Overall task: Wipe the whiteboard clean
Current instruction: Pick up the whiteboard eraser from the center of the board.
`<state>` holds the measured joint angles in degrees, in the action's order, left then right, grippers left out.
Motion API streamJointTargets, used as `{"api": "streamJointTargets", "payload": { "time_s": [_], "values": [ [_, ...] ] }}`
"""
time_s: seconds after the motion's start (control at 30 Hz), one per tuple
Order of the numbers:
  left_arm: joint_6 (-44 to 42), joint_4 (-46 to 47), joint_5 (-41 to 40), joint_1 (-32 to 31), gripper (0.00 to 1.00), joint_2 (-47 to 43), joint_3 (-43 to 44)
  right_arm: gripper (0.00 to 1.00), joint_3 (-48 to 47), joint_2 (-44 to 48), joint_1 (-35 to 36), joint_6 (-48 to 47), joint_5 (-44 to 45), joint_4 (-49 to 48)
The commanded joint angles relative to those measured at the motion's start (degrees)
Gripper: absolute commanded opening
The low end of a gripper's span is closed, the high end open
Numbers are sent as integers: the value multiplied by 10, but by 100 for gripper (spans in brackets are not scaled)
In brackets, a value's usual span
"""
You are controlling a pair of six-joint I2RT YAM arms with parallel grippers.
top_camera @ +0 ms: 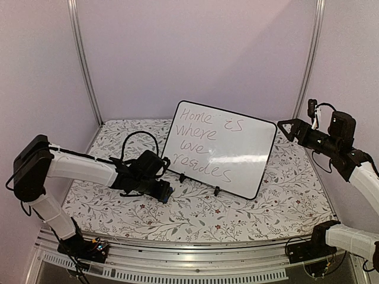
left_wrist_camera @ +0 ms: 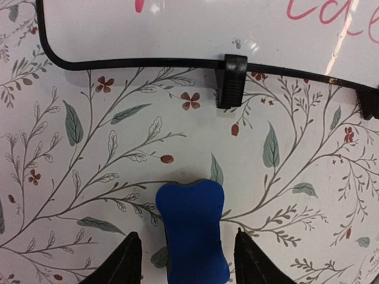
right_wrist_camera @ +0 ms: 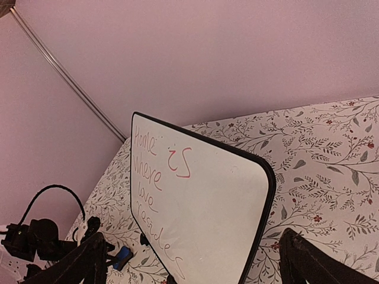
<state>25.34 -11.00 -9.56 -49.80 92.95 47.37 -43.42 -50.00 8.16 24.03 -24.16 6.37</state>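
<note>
Whiteboard upright on blk feet, rounded corners, pink handwriting unerased.

Written-on whiteboard on floral tablecloth

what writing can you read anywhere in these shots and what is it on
"Home is": top line, handwritten on the whiteboard
"where": second line, same board
"love": third line
"resides": bottom line
Left wrist view: only cut-off strokes of that handwriting, unreadable there.
Blue eraser: no print visible.
No other label, brand or number can be read.
</note>
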Motion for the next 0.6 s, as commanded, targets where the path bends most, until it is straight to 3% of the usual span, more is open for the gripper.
{"api": "streamJointTargets", "payload": {
  "time_s": [0.0, 0.57],
  "values": [
    [-6, 16, 9, 7, 51, 17, -4, 99, -4, 1, -3, -1, -1, -2],
    [-6, 27, 14, 11, 49, 36, -3, 99, 0, 2, -4, -2, 2, -3]
  ]
}}
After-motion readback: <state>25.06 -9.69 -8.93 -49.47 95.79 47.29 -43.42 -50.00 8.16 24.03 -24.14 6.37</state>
